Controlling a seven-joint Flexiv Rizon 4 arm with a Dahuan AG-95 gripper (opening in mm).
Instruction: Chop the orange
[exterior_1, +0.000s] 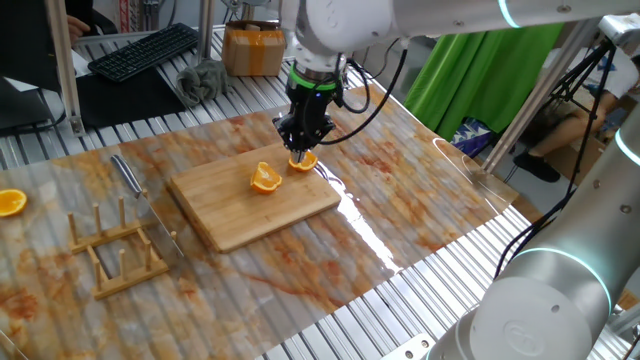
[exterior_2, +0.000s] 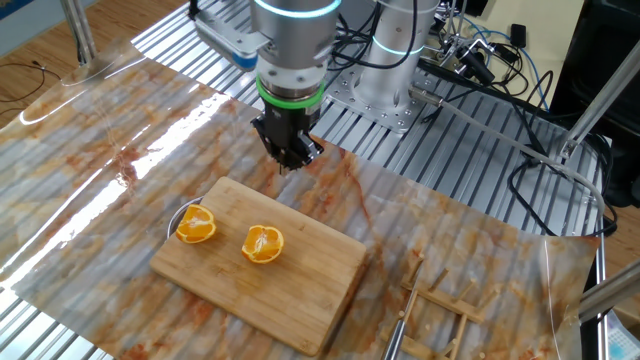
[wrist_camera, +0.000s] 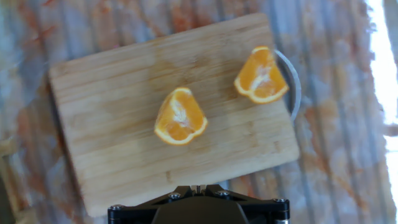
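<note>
Two orange pieces on one wooden board (exterior_2: 300, 275): centre piece (exterior_2: 263, 243) lying near the board middle, flesh up; corner piece (exterior_2: 195, 225) lying at the board edge, partly overhanging a metal ring (wrist_camera: 294, 84) beneath that corner. One gripper (exterior_2: 291, 156) suspended above the table just beyond the board's far edge in the other fixed view, fingers drawn close together, holding and touching nothing. Elsewhere on the table: one knife (exterior_1: 128, 177), one wooden rack (exterior_1: 115, 255), one further orange half (exterior_1: 11, 203) well apart from the board.
</note>
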